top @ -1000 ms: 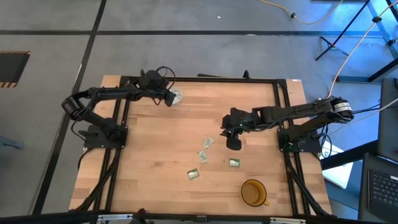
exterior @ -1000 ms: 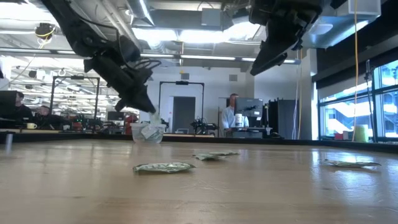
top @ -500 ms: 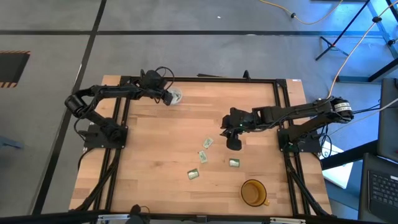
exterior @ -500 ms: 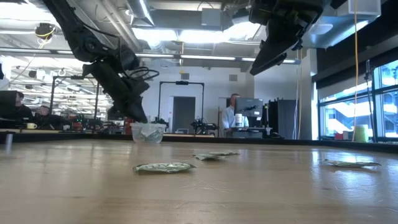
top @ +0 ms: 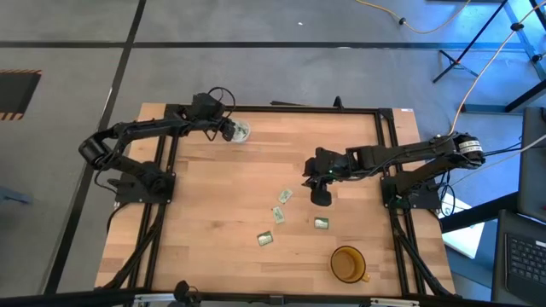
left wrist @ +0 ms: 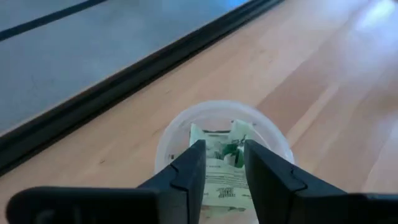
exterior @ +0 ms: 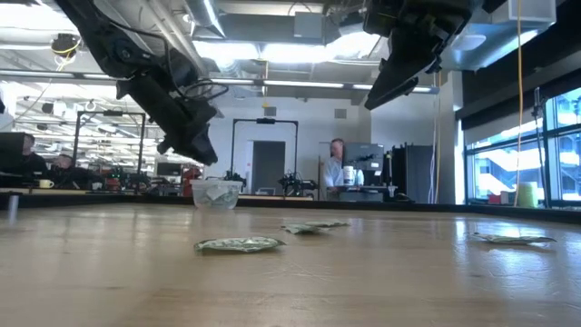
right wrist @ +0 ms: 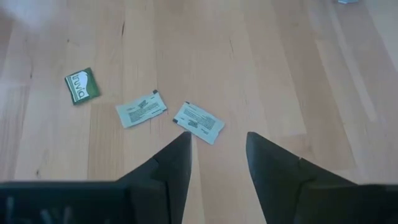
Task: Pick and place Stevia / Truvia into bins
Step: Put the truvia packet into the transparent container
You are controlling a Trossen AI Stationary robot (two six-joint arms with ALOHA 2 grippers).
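The bin is a small clear cup (top: 241, 131) standing near the table's far edge, with Truvia sachets (left wrist: 219, 163) lying inside it. My left gripper (left wrist: 222, 155) hangs open just above the cup's mouth (exterior: 216, 184), clear of it and holding nothing. Several more green and white sachets (top: 278, 214) lie flat on the wood right of the middle. My right gripper (right wrist: 217, 146) hovers open high above them, over one white sachet (right wrist: 198, 122); it holds nothing.
An amber cup (top: 347, 263) stands near the front right of the table. The table's dark frame rail (left wrist: 124, 81) runs close behind the clear cup. Bare wood lies between the cup and the loose sachets. People sit and stand in the room beyond the table.
My left gripper has opened over the clear cup and let go of a sachet, which now lies in the cup. The gripper has then risen a little above the rim. My right gripper has kept still.
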